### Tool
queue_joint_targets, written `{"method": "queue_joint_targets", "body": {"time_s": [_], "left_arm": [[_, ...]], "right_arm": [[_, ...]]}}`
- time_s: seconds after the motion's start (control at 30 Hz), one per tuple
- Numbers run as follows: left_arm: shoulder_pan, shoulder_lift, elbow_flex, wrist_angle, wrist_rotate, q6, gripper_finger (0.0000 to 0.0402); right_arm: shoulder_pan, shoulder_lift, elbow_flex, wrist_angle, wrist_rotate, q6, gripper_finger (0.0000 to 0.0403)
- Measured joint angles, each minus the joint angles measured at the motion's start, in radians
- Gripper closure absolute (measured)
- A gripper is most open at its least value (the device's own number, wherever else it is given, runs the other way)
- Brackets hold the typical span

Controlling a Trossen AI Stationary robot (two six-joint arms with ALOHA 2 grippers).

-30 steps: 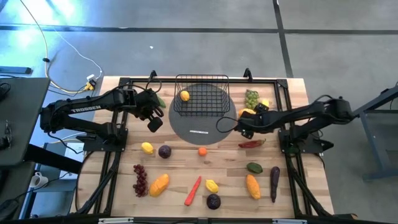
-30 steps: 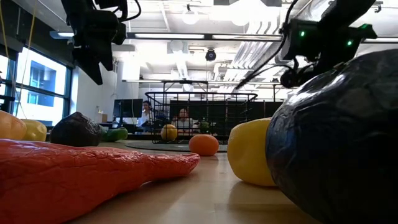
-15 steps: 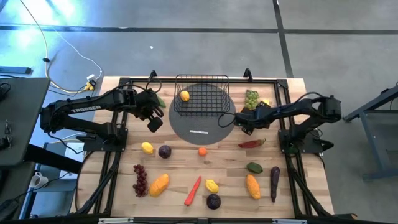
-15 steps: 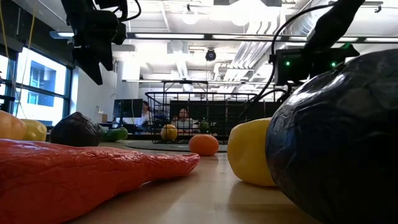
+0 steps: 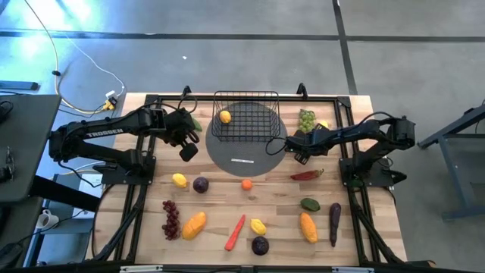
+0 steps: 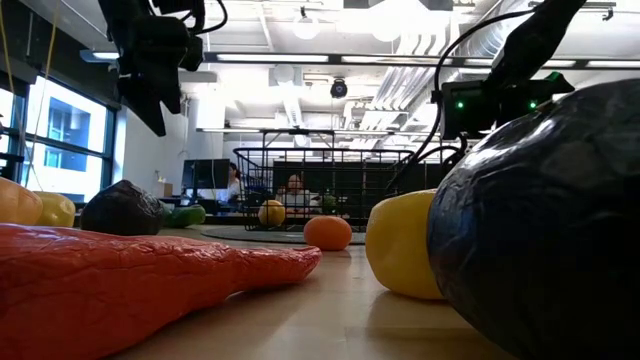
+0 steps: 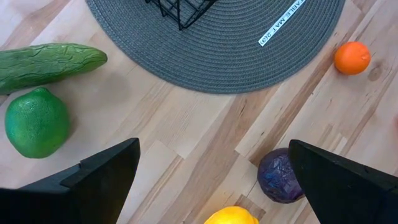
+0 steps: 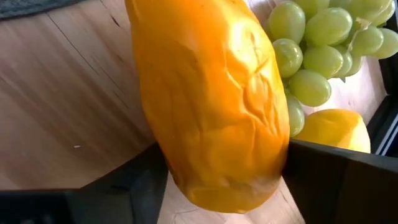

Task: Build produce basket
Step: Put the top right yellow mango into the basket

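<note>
Beside the black wire-mesh basket (image 5: 245, 115), the right gripper (image 5: 301, 146) straddles a wrinkled orange toy mango (image 8: 211, 99) — jaws flanking it (grip unconfirmed) — its long axis running away from the wrist.

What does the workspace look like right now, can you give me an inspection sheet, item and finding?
Surface: wooden table, grey round mat on it.
Job's things: basket on the mat, one lemon inside; other produce lies loose on the wood.
Clutter: nothing seen.
Grippers: left gripper open, over bare wood beside the mat; right gripper around a mango beside green grapes.
Cables: white cable on the floor.
Surroundings: office, people far behind.
</note>
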Motion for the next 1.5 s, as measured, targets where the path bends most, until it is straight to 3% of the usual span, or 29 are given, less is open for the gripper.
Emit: {"method": "queue_joint_targets", "body": {"time_s": [0.37, 0.7, 0.93, 1.5], "left_arm": [[0.000, 0.000, 0.000, 0.000, 0.000, 0.000, 0.0004], [0.000, 0.000, 0.000, 0.000, 0.000, 0.000, 0.0004], [0.000, 0.000, 0.000, 0.014, 0.000, 0.034, 0.0004], [0.000, 0.000, 0.000, 0.029, 0.000, 0.105, 0.0004]], "right_arm": [[0.057, -0.002, 0.013, -0.081, -0.043, 0.168, 0.0179], [0.127, 0.000, 0.142, -0.279, -0.048, 0.355, 0.0181], [0.159, -0.001, 0.231, -0.320, -0.044, 0.442, 0.0182], [0.163, -0.002, 0.454, -0.633, 0.015, 0.719, 0.0182]]}}
